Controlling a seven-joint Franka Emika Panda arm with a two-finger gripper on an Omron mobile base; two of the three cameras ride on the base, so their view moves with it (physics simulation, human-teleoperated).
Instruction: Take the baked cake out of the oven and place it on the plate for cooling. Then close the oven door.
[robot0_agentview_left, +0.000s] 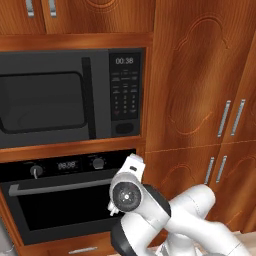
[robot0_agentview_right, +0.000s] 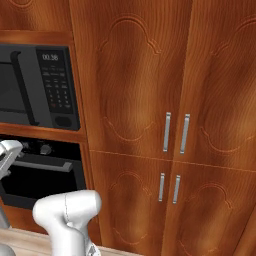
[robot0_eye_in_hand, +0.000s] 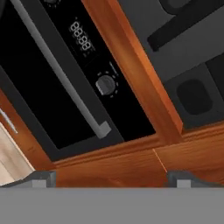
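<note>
The oven (robot0_agentview_left: 65, 195) is seen below the microwave (robot0_agentview_left: 70, 97), set into wooden cabinets (robot0_agentview_right: 150, 100), its door (robot0_agentview_left: 60, 210) shut with the silver handle (robot0_eye_in_hand: 61, 72) across it. The gripper (robot0_eye_in_hand: 111, 179) is held with jaws spread wide, empty, in front of the oven's right edge, apart from the handle

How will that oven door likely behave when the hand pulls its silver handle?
The oven door probably swings as one stiff panel, being wide and glass-fronted. It looks heavy for its size. The smooth handle may be slippery under the open hand.
</note>
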